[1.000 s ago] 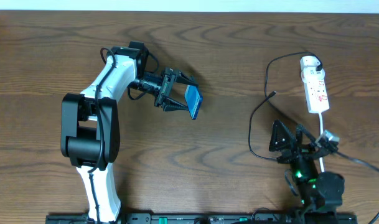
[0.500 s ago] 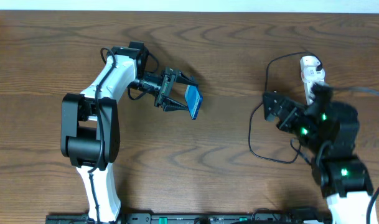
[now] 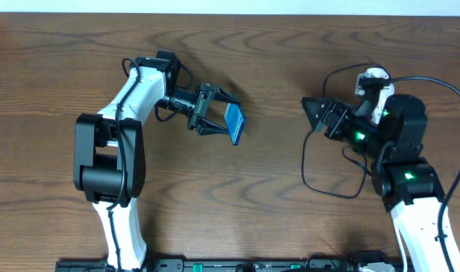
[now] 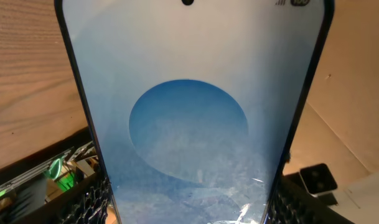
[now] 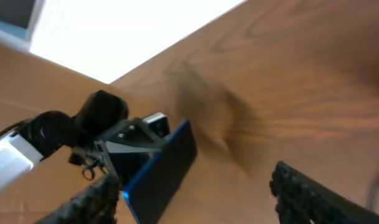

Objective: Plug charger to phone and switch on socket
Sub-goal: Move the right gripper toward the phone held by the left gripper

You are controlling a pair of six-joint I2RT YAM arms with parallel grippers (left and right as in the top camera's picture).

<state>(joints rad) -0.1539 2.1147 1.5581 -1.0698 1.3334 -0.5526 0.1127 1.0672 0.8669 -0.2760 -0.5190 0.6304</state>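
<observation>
Two states: left gripper (image 3: 219, 115) pinches the phone (image 3: 236, 124) between its jaws; right gripper (image 3: 319, 118) has jaws spread wide.

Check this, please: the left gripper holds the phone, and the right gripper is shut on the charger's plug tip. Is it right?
Not quite. The left gripper does hold the phone, but the right gripper is open and empty; the right wrist view shows its fingers apart with nothing between them. The charger lies on the table.

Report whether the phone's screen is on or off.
On: the phone shows a lit blue wallpaper, clamped in the left gripper.
</observation>
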